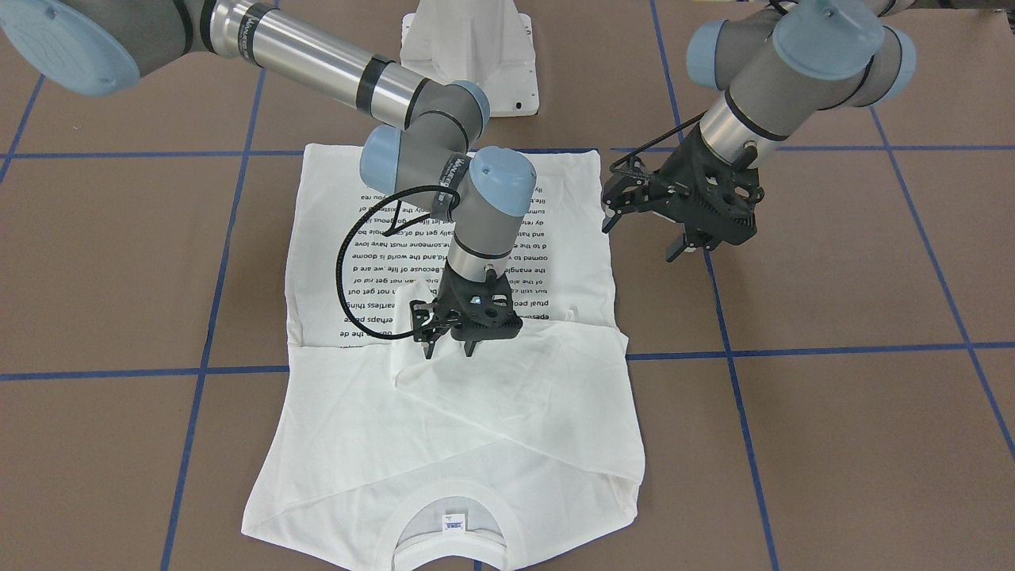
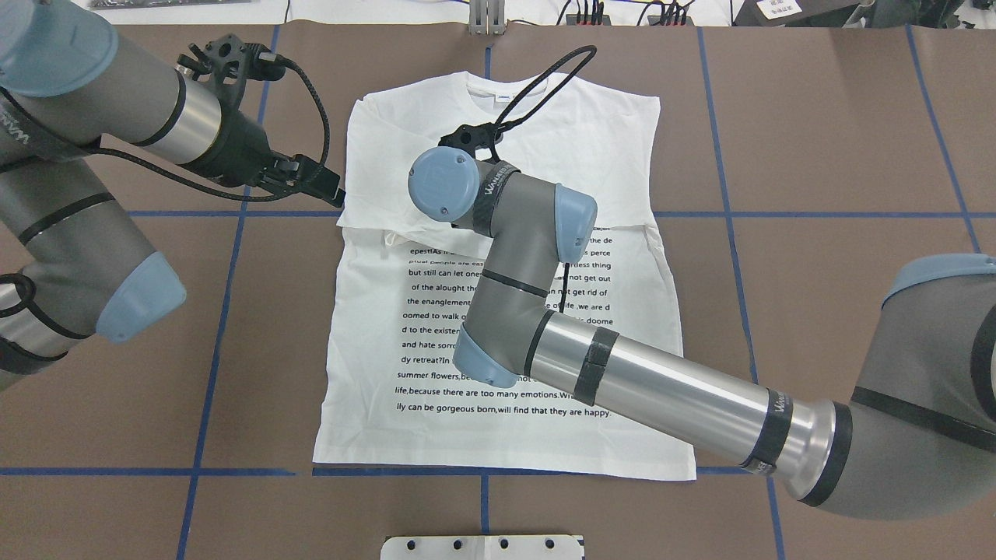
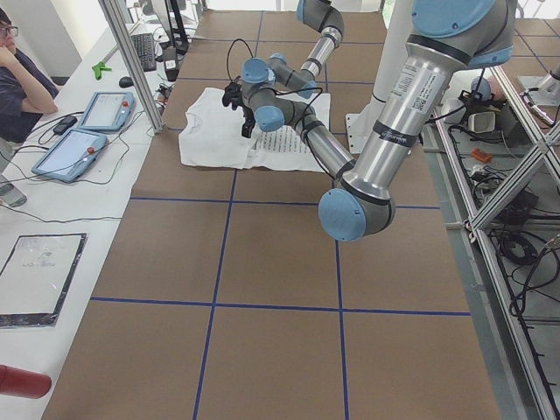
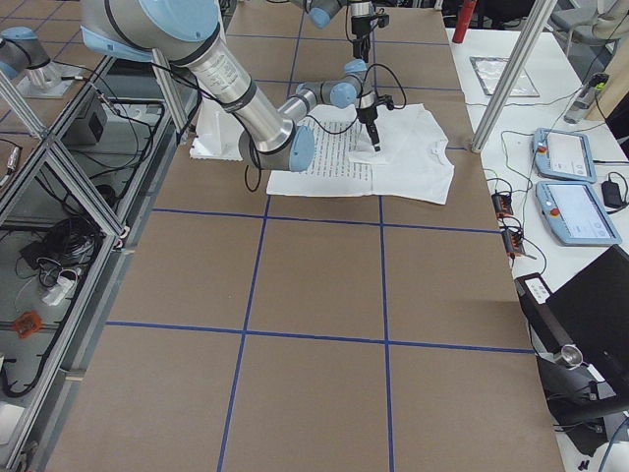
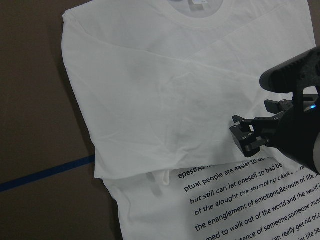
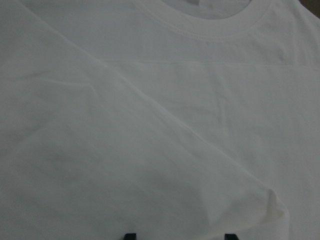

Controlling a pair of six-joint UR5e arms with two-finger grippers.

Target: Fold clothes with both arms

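Right end effector (image 1: 449, 349), fingers spread and holding nothing, points down over the white T-shirt (image 1: 476, 428), which lies flat on the counter (image 1: 833, 277) directly beneath it. Printed text lines run just behind its fingertips, on the robot's side, and folded plain cloth and the collar (image 6: 215, 31) lie beyond them. Left end effector (image 1: 641, 239), likewise released and empty, hangs above bare counter just off the shirt's side edge.

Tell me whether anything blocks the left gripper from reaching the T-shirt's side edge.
Nothing visible does. The left gripper hangs right beside the T-shirt's side edge, with only brown table surface under it. The right gripper is over the folded part mid-shirt, out of that path.
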